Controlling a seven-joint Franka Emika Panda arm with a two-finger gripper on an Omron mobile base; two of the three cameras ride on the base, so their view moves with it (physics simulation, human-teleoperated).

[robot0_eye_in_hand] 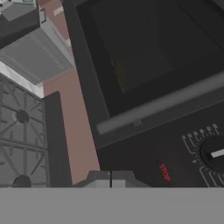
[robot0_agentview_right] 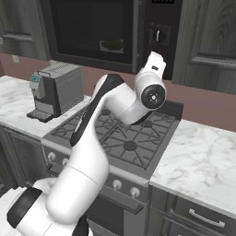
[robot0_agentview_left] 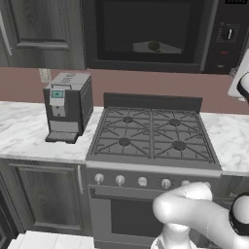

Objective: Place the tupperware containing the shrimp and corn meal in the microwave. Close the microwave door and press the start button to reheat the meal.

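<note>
The black microwave (robot0_agentview_left: 160, 34) hangs above the stove with its dark glass door (robot0_agentview_left: 146, 31) shut flat against the front. Through the glass I faintly see the pale tupperware (robot0_agentview_left: 154, 47) on the floor inside; the meal in it is too dim to make out. In the hand view my gripper (robot0_eye_in_hand: 110, 179) is shut with nothing in it, close in front of the control panel, just left of the red STOP label (robot0_eye_in_hand: 164, 172) and below the door's grey handle (robot0_eye_in_hand: 162, 107). The dial (robot0_eye_in_hand: 213, 153) lies to the right. My white hand (robot0_agentview_right: 154, 64) is raised against the panel under the dial (robot0_agentview_right: 160, 34).
A gas stove (robot0_agentview_left: 153, 133) with black grates sits directly under the microwave. A grey coffee machine (robot0_agentview_left: 68, 106) stands on the marble counter (robot0_agentview_left: 22, 131) to its left. Dark panelled cabinets (robot0_agentview_right: 207, 37) flank the microwave. More counter (robot0_agentview_right: 203, 161) lies to the right.
</note>
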